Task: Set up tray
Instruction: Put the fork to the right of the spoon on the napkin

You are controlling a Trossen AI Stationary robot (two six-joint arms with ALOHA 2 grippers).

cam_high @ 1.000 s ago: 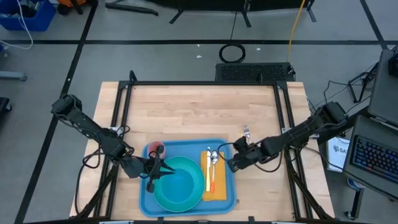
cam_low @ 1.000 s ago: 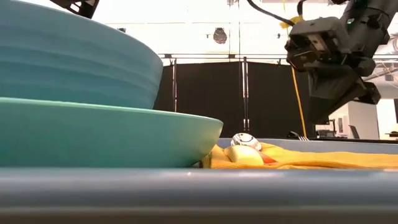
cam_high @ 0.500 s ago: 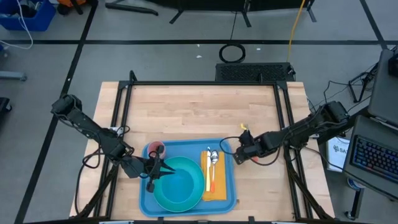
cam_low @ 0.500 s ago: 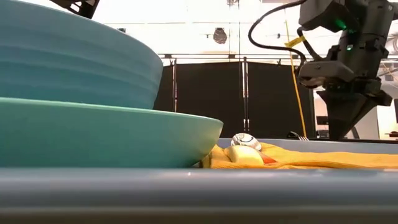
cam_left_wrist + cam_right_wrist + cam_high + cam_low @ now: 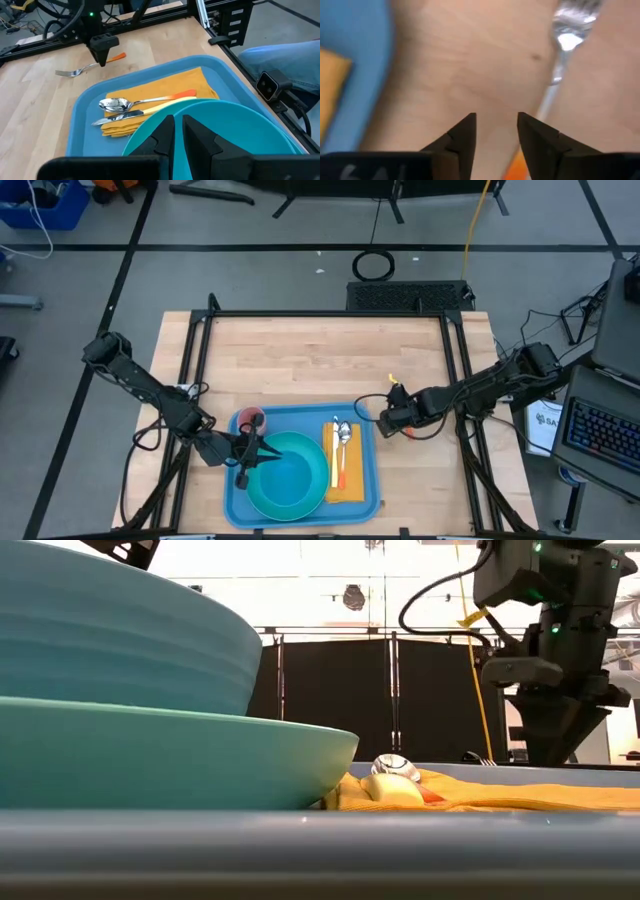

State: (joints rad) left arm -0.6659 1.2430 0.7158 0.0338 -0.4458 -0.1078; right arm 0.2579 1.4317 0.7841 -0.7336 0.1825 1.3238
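The blue tray (image 5: 372, 460) sits at the table's near edge. The right gripper (image 5: 496, 131), fingers released, hovers beside the fork (image 5: 87, 67) outside it; the left gripper (image 5: 243, 460) hovers still above the bowl (image 5: 225, 135), holding nothing.

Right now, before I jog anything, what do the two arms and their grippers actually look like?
Both arms are dark, slim, jointed links with black cables looped alongside. The left gripper has two black wedge-shaped fingers. The right gripper has matching dark pointed fingers; its wrist block shows green indicator lights, with a yellow tag on a cable beside it.
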